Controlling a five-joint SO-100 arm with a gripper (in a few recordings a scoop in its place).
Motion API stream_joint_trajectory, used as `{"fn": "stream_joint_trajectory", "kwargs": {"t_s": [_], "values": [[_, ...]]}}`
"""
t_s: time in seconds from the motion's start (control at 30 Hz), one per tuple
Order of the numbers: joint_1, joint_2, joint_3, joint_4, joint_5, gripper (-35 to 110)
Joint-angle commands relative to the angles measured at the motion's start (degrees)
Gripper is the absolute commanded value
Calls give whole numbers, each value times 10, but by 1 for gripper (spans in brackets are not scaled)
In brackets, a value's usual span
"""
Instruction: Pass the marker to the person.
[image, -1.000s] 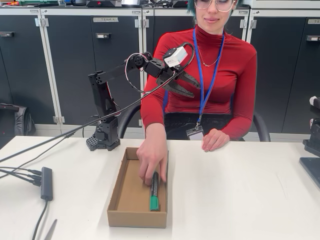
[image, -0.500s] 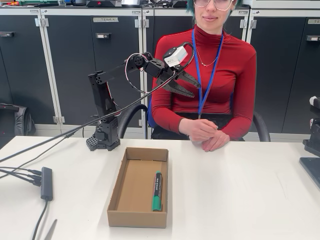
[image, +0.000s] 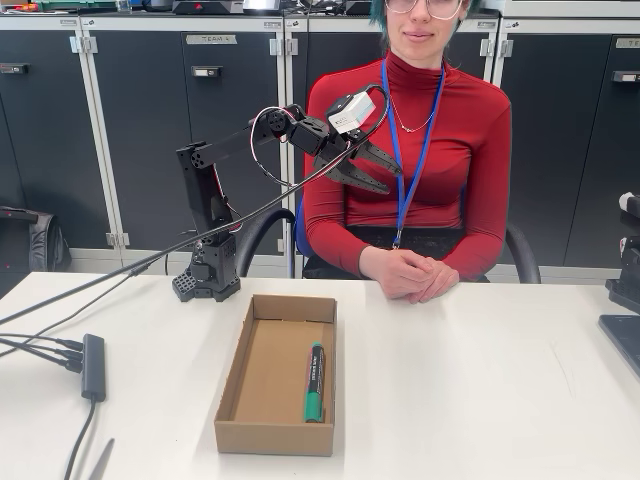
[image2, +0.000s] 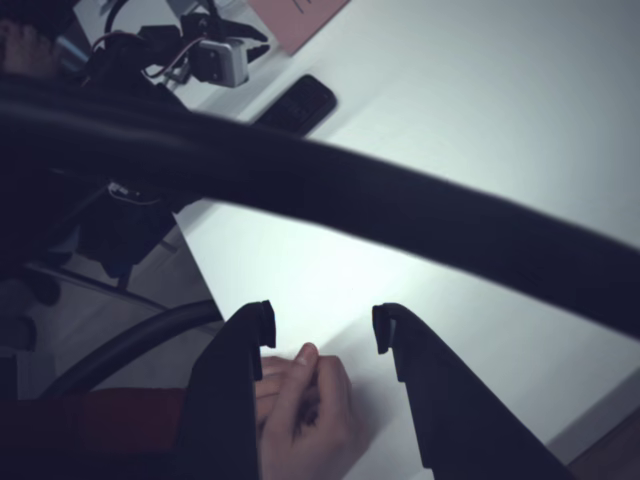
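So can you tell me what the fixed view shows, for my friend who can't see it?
A green-capped marker lies inside an open cardboard box on a white table. Behind the table sits a person in red, hands clasped on the table edge. A black robot arm is raised at chest height, its pincer open and empty.

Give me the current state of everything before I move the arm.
marker: lying flat in the box, by its right wall in the fixed view, capped.
cardboard box: open-topped, on the table.
gripper: open, empty, raised above the table.
person's hands: clasped, resting on the table edge.
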Motion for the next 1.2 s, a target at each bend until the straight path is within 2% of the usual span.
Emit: {"fn": "stream_joint_trajectory", "kwargs": {"t_s": [0.0,1.17], "values": [[4,13,-21,-19,-8,22],[12,7,-20,-34,-12,22]]}}
